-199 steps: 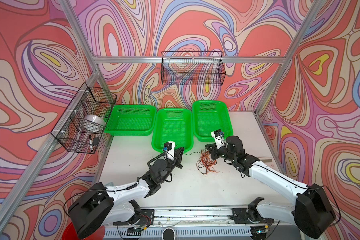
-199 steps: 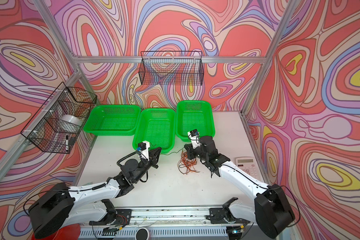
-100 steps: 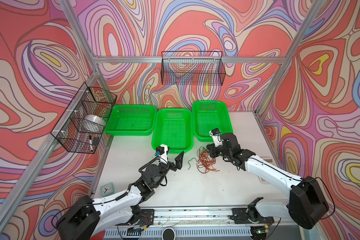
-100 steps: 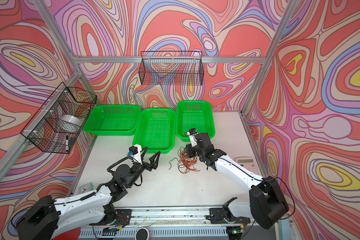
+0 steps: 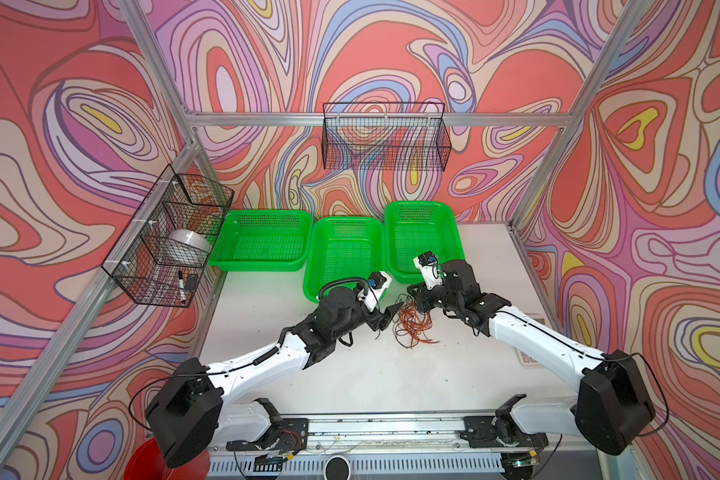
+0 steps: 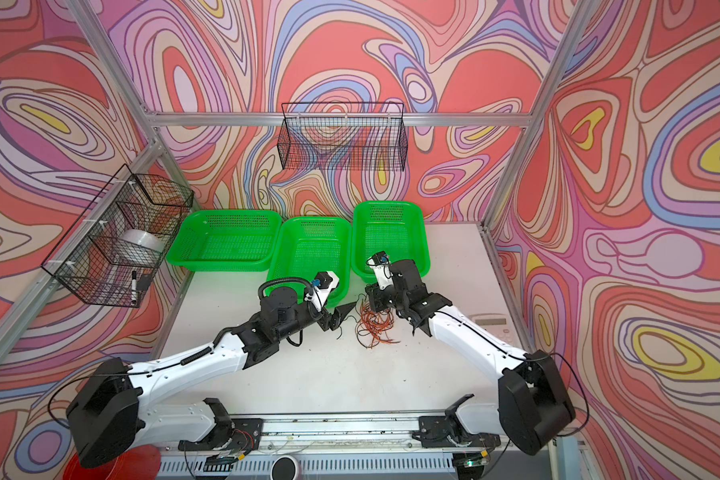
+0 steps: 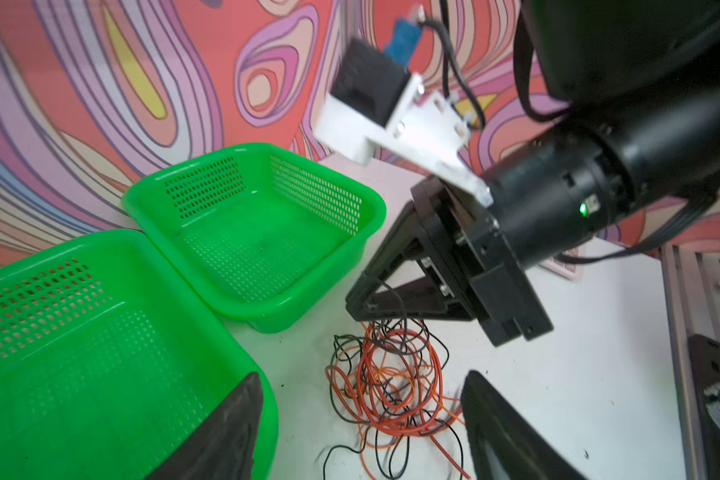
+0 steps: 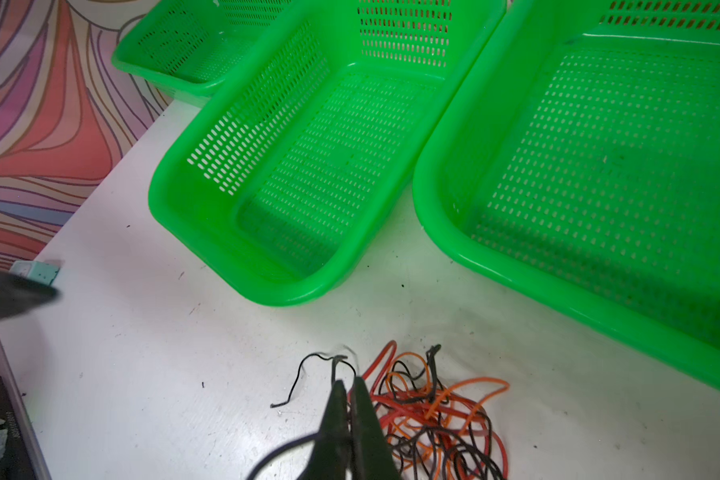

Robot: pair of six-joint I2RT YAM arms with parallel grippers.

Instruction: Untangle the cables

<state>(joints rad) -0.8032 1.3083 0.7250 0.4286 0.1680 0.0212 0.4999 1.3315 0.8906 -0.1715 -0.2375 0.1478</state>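
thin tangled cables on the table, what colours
Thin cables are black, red, orange; clearest in left wrist view.

No text, label, brand or number can be read: the small print on a black robot part [image 8: 5, 430] in the right wrist view is blurred, and the keys of the pale keypad device [image 6: 491, 323] at the worktop's right edge are too small.
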